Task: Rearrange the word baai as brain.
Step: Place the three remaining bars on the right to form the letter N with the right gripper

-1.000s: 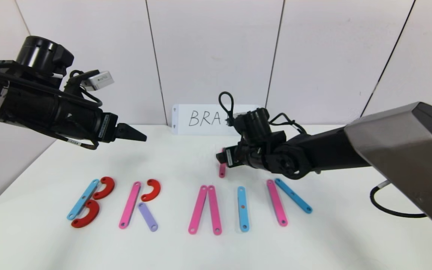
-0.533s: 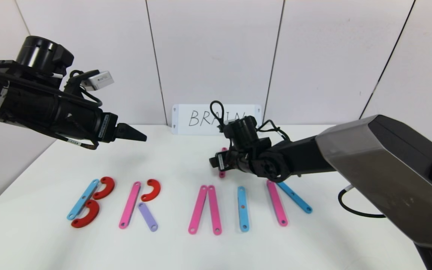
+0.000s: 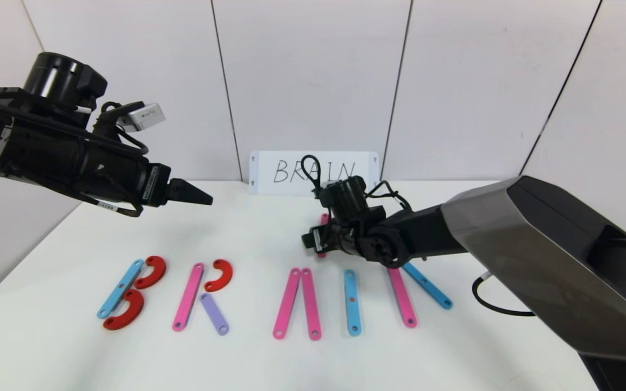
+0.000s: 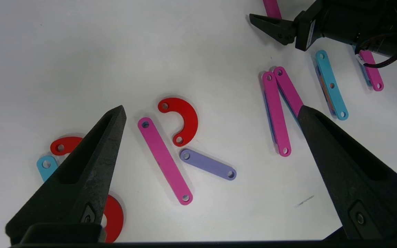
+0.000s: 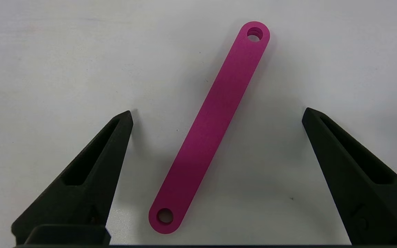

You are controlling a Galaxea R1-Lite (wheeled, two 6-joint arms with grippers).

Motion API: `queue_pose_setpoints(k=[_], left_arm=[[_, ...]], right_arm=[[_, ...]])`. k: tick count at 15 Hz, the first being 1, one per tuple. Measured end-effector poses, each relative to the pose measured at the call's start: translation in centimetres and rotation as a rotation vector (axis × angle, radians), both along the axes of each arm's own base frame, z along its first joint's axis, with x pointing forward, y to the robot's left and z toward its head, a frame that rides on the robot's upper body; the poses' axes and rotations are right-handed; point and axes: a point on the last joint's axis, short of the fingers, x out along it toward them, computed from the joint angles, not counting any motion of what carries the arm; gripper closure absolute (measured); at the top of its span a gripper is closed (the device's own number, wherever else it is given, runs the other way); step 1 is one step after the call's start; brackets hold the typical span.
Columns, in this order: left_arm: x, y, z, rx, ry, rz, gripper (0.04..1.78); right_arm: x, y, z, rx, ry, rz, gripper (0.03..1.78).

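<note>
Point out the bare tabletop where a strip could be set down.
Free: the near edge in front of the letter row, and the stretch between the row and the card under the left hand. Crowded: by the right hand around the loose pink strip.

Head looks down; wrists close above table [image 3: 258, 228]

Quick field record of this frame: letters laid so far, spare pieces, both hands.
letters_done: B, R, A without crossbar, I
letter_N: pink strip and blue strip only, incomplete
loose_piece: short pink strip flat on the table, behind the row
right hand: open, low over the short pink strip, straddling it, not touching
left hand: open, empty, raised above the B and R
reference: white card reading BRAIN, against the wall
</note>
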Motion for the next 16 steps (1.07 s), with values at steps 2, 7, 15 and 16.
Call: queue_pose_setpoints(k=[2, 7, 15, 16], left_arm=[[0.01, 0.00, -0.01, 0.000, 0.000, 0.000, 0.08], [0.01, 0.00, -0.01, 0.000, 0.000, 0.000, 0.08], [0.00, -0.03, -0.06, 0.000, 0.002, -0.001, 0.08], [0.00, -0.03, -0.06, 0.000, 0.002, -0.001, 0.08]], right_arm=[[0.03, 0.02, -0.12, -0.001, 0.001, 0.000, 0.21], [0.05, 0.04, -0.25, -0.001, 0.003, -0.001, 0.94], [-0.02, -0.04, -0.10, 0.001, 0.003, -0.002, 1.54], [-0.02, -0.13, 0.02, 0.002, 0.003, -0.004, 1.54]])
